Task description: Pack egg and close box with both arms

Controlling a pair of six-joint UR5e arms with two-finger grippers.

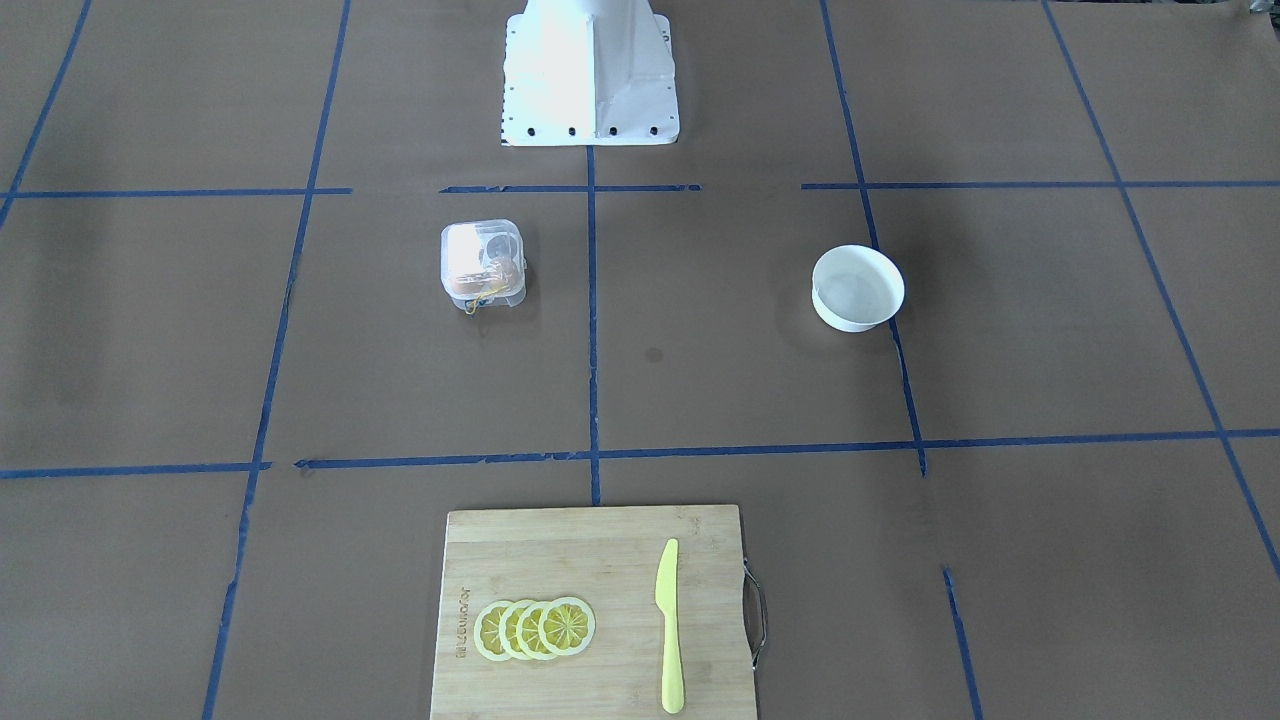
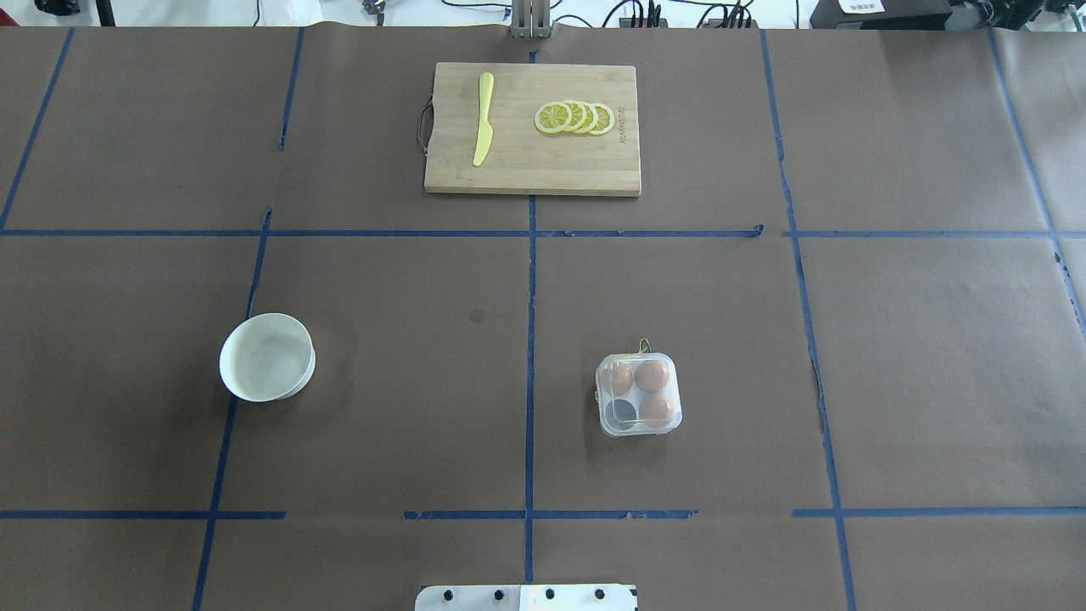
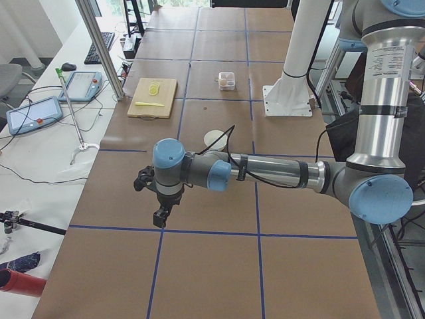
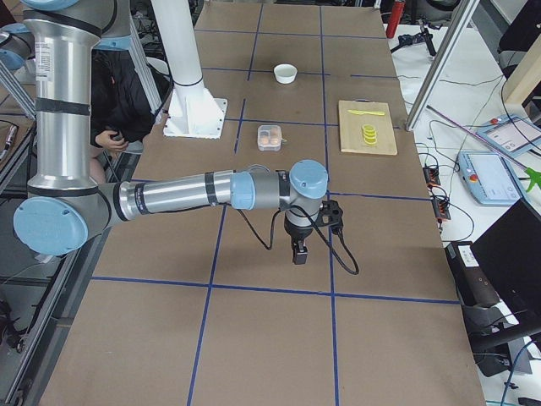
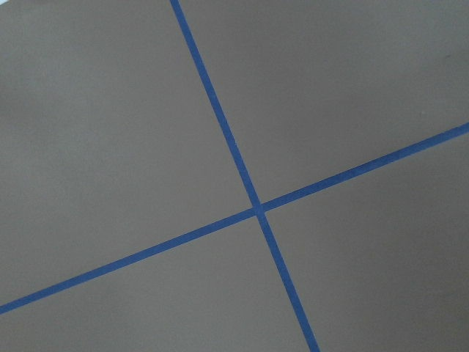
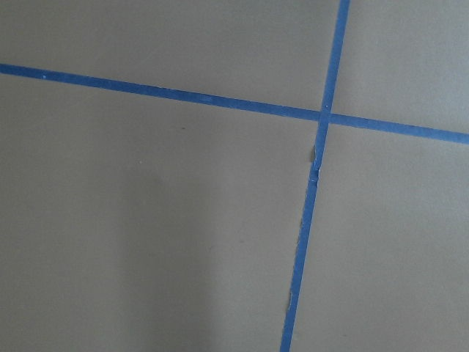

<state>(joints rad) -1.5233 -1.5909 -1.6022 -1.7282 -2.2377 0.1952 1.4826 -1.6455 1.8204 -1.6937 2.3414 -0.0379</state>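
Note:
The clear plastic box (image 2: 639, 395) stands right of the table's middle line, and also shows in the front view (image 1: 483, 265). Three orange-brown eggs lie in its cups, one of them the egg (image 2: 652, 375) at the far side; the fourth cup looks empty. The lid seems to lie down over them. A thin yellow cord (image 2: 645, 345) sticks out on the far side. My left gripper (image 3: 161, 216) hangs over bare table far to the left, and I cannot tell if it is open. My right gripper (image 4: 298, 254) hangs far to the right, and I cannot tell its state either. Both wrist views show only brown paper and blue tape.
An empty white bowl (image 2: 267, 356) stands on the left half. A wooden cutting board (image 2: 594, 174) lies at the far middle edge, bearing a yellow knife (image 2: 483, 119) and several lemon slices (image 2: 575, 118). The white pedestal base (image 1: 590, 75) is at the near edge.

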